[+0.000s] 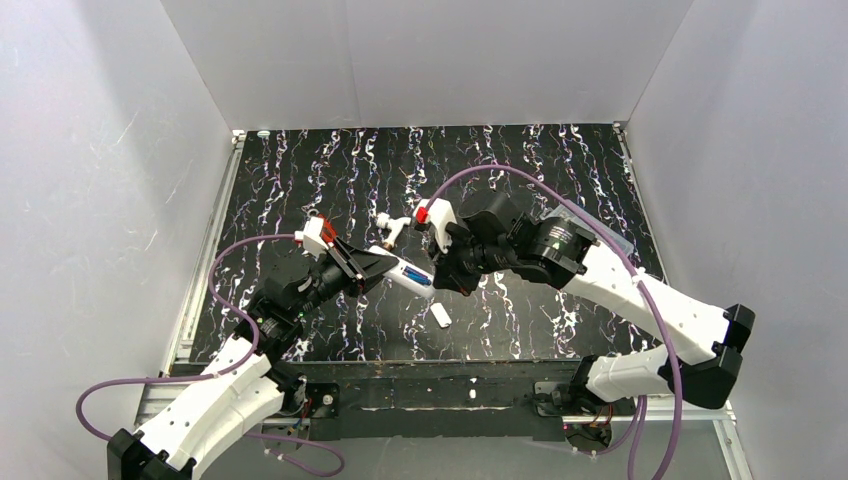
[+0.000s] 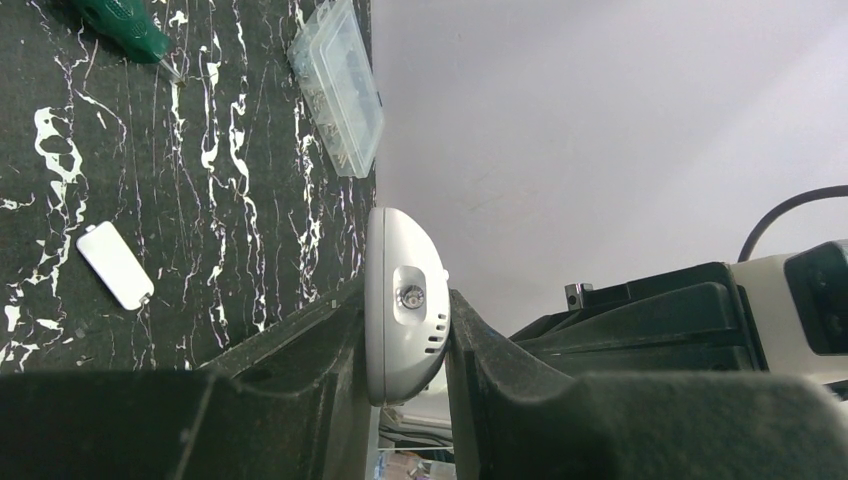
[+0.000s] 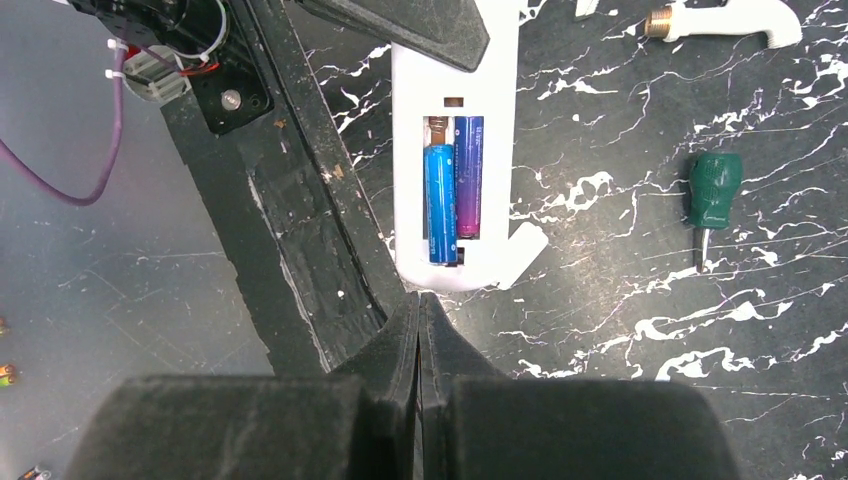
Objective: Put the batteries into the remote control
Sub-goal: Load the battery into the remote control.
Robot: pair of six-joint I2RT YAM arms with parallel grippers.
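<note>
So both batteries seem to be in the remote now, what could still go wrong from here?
1. The blue battery sits lower than the purple battery, so it may not be fully seated and could spring out.
2. The cover lies on the table, off the remote; a tilt could spill both.
3. The left gripper pinches the remote at one end only; a push from the shut right gripper might twist it.

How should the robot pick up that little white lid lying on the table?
Best to pinch the little white lid across its two long edges, near the middle, coming straight down from above. It lies flat on the table, so only its thin edges can be squeezed, and the narrow way across is the easier span. It is very thin, so it may slip.
</note>
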